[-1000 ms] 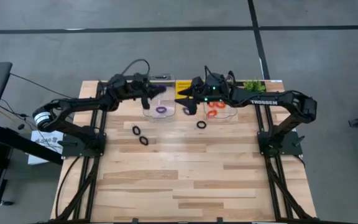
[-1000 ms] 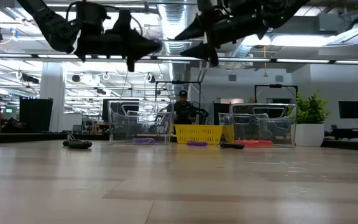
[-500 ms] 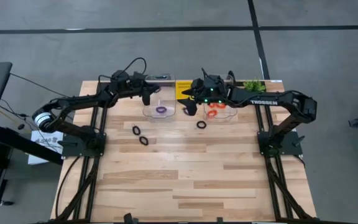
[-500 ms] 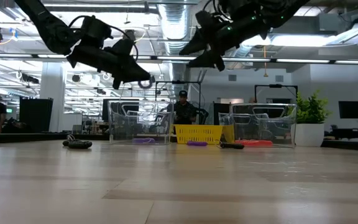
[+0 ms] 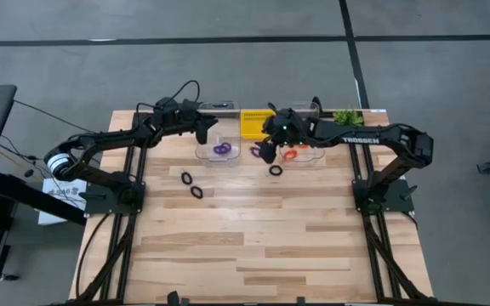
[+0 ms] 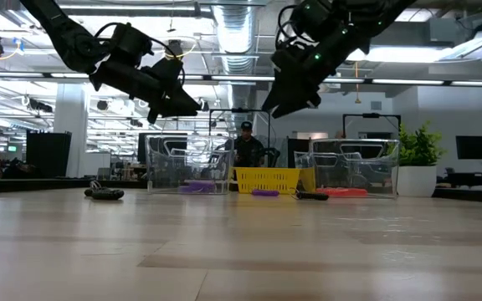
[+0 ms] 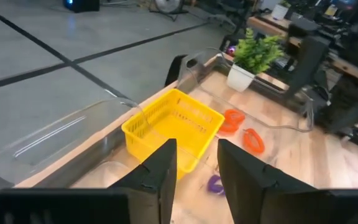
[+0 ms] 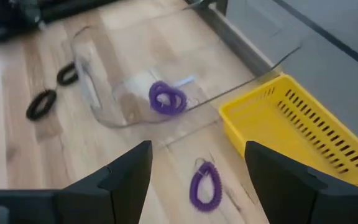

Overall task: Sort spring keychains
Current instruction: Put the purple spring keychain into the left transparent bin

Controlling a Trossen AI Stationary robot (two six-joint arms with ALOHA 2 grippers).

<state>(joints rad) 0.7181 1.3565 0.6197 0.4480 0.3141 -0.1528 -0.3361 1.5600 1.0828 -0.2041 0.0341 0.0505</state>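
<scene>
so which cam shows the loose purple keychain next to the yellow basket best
The right wrist view: the purple keychain lies in full on bare wood beside the yellow basket. The left wrist view shows it partly behind a finger, the low view edge-on, the high view mostly hidden.

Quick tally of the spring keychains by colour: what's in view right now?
Black keychains: 3
Orange-red keychains: 2
Purple keychains: 3, two of them in one clump
Total: 8 visible

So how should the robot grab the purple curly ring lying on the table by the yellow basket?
The purple keychain lies flat on the wood, a long oval loop. Probably best to come straight down with the right gripper, whose open jaws could pinch across one narrow side of the coil, away from the yellow basket.
</scene>
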